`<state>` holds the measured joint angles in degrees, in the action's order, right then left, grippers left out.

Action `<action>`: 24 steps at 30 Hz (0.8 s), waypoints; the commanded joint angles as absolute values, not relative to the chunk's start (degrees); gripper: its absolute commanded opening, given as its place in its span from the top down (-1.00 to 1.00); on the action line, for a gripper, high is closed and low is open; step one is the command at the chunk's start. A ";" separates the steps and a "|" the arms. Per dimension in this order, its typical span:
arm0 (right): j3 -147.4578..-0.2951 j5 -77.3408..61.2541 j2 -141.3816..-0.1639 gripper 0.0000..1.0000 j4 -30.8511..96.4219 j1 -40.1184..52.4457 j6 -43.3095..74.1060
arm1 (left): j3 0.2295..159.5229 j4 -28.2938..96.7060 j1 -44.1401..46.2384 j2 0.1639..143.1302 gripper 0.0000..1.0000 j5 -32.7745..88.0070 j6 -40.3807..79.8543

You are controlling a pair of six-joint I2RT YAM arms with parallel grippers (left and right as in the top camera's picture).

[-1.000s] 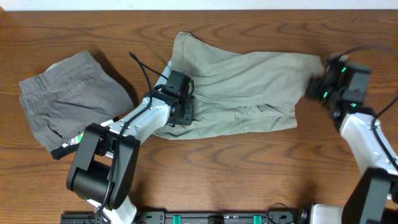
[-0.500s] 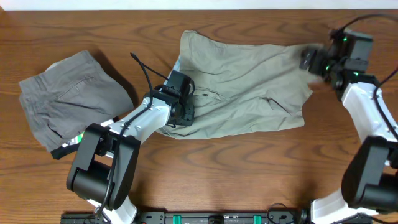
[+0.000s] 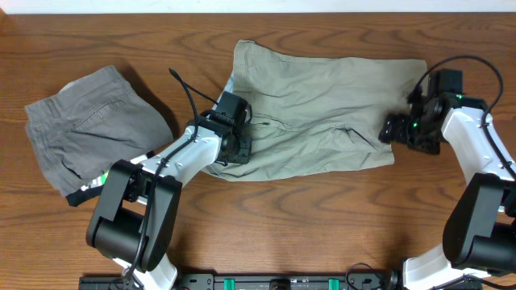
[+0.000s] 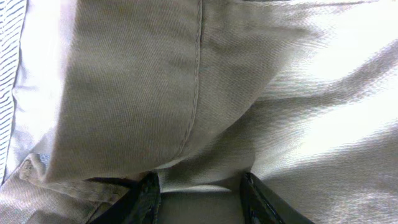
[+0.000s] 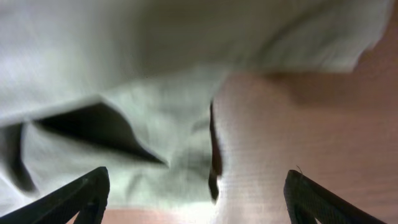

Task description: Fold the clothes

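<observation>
The clothes (image 3: 322,105), a pale khaki-green pair of shorts, lie spread and wrinkled across the middle of the table. My left gripper (image 3: 234,147) rests on their left part. In the left wrist view its fingers (image 4: 146,199) stand part open on the khaki cloth (image 4: 249,93), not gripping it, and striped lining (image 4: 9,62) shows at the left edge. My right gripper (image 3: 393,129) hovers at the shorts' right edge. In the right wrist view it (image 5: 199,199) stands wide open, holding nothing, above the cloth's edge (image 5: 155,62) and bare wood (image 5: 311,112).
A darker grey pair of shorts (image 3: 89,129) with a black waistband lies folded at the left. The table's far edge (image 3: 258,10) runs just beyond the khaki shorts. Bare wooden table (image 3: 322,225) lies along the front.
My right gripper carried the shorts' right end towards the far side, opened and let it go, then drew back to the right edge. The left gripper has not moved.
</observation>
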<state>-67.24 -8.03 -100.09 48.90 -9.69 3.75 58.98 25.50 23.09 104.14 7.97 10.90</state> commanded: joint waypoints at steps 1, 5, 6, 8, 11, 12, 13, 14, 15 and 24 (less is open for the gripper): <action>-64.29 -8.86 -99.29 -0.74 49.17 -10.07 1.17 | 58.43 26.70 22.85 104.90 0.11 7.09 11.68; -59.05 -10.41 -99.29 -0.57 45.41 -10.04 0.23 | 58.43 26.72 22.85 104.90 0.10 7.09 11.68; -58.06 -11.16 -99.29 -0.56 44.97 -10.04 0.03 | 58.43 26.70 22.85 104.90 0.10 7.11 11.68; -55.57 -12.60 -99.29 -0.56 43.92 -10.04 -0.86 | 58.43 26.72 22.85 104.90 0.10 7.11 11.68; -52.73 -13.15 -99.29 -0.56 41.93 -10.04 -1.48 | 58.43 26.74 22.85 104.90 0.10 7.11 11.70; -52.14 -13.17 -99.29 -0.56 41.25 -10.04 -1.45 | 58.43 26.74 22.85 104.90 0.10 7.11 11.70; -51.59 -13.19 -99.29 -0.56 40.45 -10.04 -1.41 | 58.43 26.72 22.85 104.90 0.10 7.11 11.70; -51.27 -13.61 -99.29 -0.56 39.77 -10.04 -1.41 | 58.43 26.72 22.85 104.90 0.10 7.11 11.70; -50.94 -14.20 -99.29 -0.55 39.00 -10.04 -1.43 | 58.43 26.72 22.85 104.90 0.10 7.11 11.68; -50.72 -20.08 -99.29 -0.40 32.95 -7.81 -1.34 | 58.43 26.74 22.85 104.90 0.10 7.11 11.68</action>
